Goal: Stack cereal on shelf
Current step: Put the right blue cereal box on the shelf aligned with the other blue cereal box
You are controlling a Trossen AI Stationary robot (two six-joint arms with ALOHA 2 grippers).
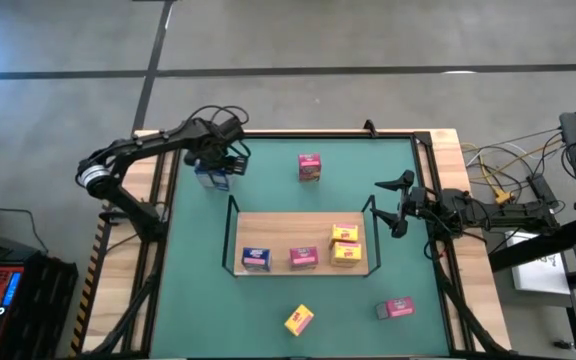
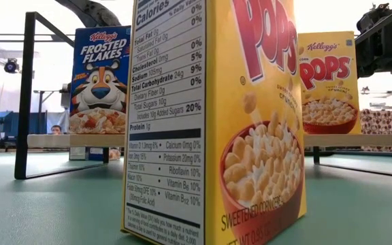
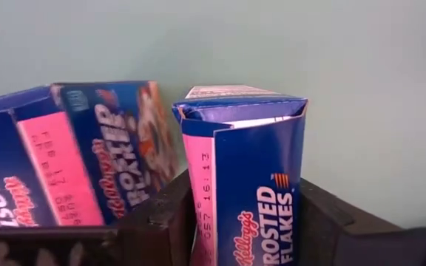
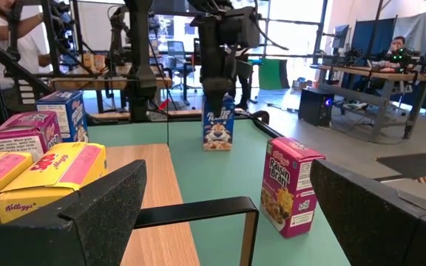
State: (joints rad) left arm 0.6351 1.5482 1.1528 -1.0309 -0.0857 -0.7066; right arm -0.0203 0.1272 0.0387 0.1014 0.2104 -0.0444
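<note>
Blue Frosted Flakes box (image 3: pixel 254 185): pink date strip, white lettering, purple flaps. Pink raisin bran box (image 4: pixel 290 186) on green tabletop (image 1: pixel 268 180). Yellow Pops boxes (image 1: pixel 345 245) with red lettering on light-wood shelf (image 1: pixel 298 228), black rails.

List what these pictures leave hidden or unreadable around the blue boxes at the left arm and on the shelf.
- High view: the left gripper covers the blue boxes; how many cannot be counted.
- Left wrist view: the gripped Frosted Flakes box is cut off at the picture's edge; the tilted box too.
- Low view: the big yellow Pops box blocks most of the shelf.
- High view: shelf box print is too small.
</note>
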